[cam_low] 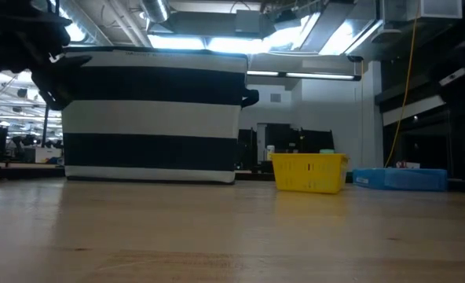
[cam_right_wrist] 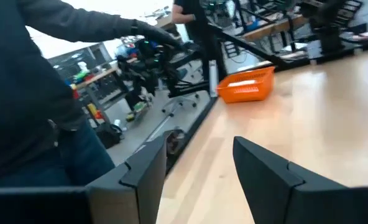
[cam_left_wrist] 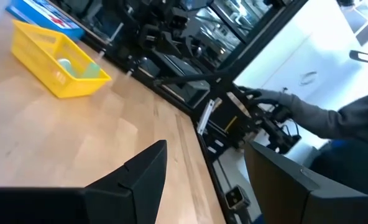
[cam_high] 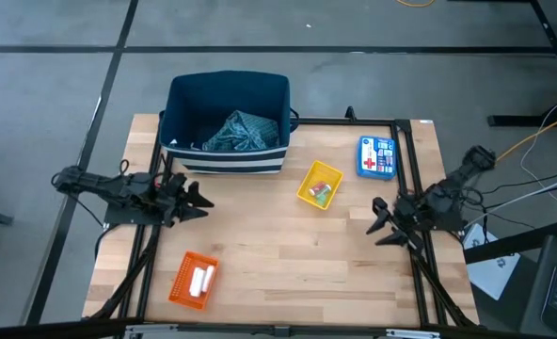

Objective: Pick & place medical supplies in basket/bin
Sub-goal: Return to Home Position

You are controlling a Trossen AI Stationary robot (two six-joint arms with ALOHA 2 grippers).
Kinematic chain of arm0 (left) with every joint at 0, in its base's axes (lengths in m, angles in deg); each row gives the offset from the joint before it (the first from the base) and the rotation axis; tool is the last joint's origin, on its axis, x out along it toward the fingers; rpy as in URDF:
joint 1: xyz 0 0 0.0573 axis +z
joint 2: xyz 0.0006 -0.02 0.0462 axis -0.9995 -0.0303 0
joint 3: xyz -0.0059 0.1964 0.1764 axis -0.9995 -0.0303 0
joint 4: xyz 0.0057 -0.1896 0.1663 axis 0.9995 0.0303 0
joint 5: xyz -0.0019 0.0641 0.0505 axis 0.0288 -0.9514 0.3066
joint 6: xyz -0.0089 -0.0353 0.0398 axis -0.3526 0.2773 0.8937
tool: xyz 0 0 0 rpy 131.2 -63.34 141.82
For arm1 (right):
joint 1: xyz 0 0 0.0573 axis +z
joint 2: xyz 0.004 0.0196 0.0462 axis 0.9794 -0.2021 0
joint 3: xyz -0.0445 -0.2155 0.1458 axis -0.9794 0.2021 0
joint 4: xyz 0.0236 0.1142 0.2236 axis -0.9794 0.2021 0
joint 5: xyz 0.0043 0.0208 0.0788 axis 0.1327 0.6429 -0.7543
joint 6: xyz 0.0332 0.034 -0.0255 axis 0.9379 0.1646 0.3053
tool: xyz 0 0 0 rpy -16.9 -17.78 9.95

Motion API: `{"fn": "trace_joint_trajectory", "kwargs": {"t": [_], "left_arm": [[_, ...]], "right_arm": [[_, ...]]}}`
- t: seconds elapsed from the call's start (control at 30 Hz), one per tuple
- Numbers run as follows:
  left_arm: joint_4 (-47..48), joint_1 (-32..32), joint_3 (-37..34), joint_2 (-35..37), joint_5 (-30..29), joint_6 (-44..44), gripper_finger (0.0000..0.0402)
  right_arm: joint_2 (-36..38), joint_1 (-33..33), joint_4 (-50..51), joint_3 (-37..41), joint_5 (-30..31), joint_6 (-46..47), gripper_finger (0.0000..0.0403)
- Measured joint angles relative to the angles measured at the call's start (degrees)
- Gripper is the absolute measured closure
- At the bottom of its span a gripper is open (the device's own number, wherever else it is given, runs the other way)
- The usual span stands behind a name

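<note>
A teal-blue patterned cloth [cam_high: 239, 132] lies inside the dark blue, white-striped bin [cam_high: 228, 162] at the table's far side. A small yellow basket [cam_high: 320, 184] holds tiny green and pink tubes. A small orange basket [cam_high: 195, 280] near the front holds white rolls. My left gripper [cam_high: 201, 200] is open and empty at the table's left, just in front of the bin. My right gripper [cam_high: 378, 224] is open and empty at the table's right. In the left wrist view the yellow basket [cam_left_wrist: 56, 59] shows beyond my open fingers. In the right wrist view the orange basket [cam_right_wrist: 246, 84] shows.
A blue first-aid box [cam_high: 376, 157] lies at the far right of the table. A black frame rail [cam_high: 354, 121] runs round the table. A person [cam_right_wrist: 41, 93] stands beyond the table edge, gloved hand on a control rig [cam_left_wrist: 277, 109]. Bare wood [cam_high: 288, 254] lies between the baskets.
</note>
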Motion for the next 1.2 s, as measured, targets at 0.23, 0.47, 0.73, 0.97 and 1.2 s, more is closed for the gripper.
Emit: {"fn": "trace_joint_trajectory", "kwargs": {"t": [0.23,0.47,0.73,0.97,1.2], "left_arm": [[0.0,1.6,0.0,0.0,-0.1,0.0,0.0185],[-0.2,1.6,0.0,0.0,-0.1,0.0,0.0187],[-0.2,1.5,0.0,0.0,-0.1,0.0,0.0183],[-0.2,1.5,0.0,0.0,-0.1,0.0,0.0184],[-0.2,1.5,0.0,-0.1,-0.1,0.0,0.0182]], "right_arm": [[2.4,-20.6,1.5,0.0,-9.9,0.0,0.0214],[2.5,-35.2,1.4,0.0,-9.3,-0.1,0.0214],[2.5,-38.9,1.4,0.0,-9.1,-0.1,0.0214],[2.5,-38.9,1.4,0.0,-9.1,-0.1,0.0214],[2.5,-38.9,1.4,0.0,-9.1,-0.1,0.0214]]}}
